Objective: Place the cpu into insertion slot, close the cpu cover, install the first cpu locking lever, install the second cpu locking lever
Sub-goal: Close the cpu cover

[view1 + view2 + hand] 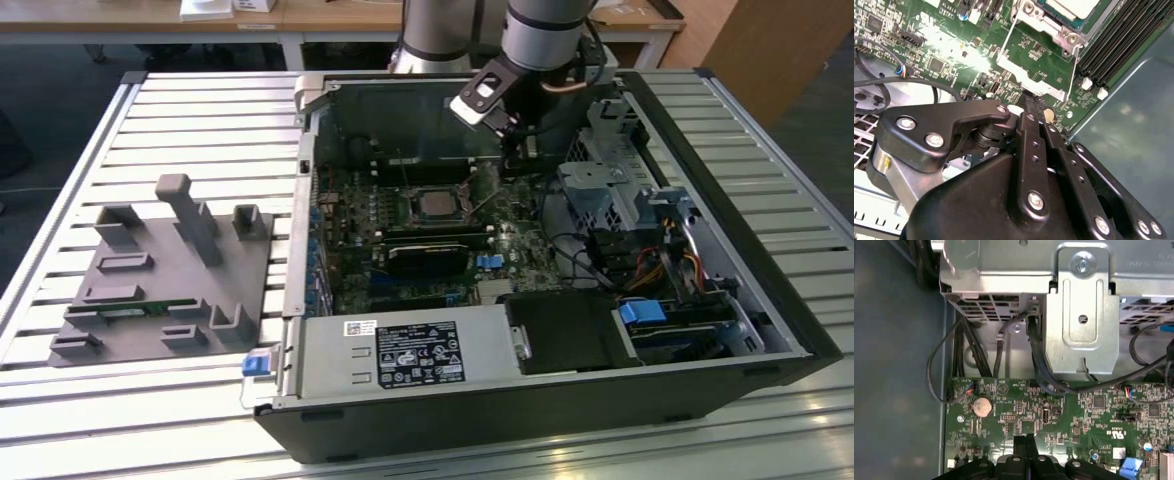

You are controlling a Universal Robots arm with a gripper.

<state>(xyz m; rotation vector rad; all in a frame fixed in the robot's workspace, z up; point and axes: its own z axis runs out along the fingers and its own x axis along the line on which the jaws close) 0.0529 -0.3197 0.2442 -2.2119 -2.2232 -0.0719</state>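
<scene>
The cpu [435, 203] lies pale and flat in the insertion slot [407, 190], mid-board in the open computer case. In the second wrist view the cpu [1074, 7] sits inside the slot's silvery rim [1054, 31]. The cpu cover [1029, 83], a thin metal frame, stands swung open, and the green board shows through its cut-out. My gripper [515, 150] hangs to the exterior view's right of the slot. Its black fingers are shut together with nothing between them. The gripper [1035, 106] has its tips right at the cover's free edge; whether they touch it I cannot tell. The gripper [1024, 441] hovers over the board.
Long black memory slots [1119, 45] run beside the socket. A metal drive cage [1081, 315] with black cables [1039, 365] and a coin battery [981, 406] lie beyond the gripper. A grey parts fixture [160, 270] stands outside the case, at the exterior view's left. The power supply [400, 355] fills the near end.
</scene>
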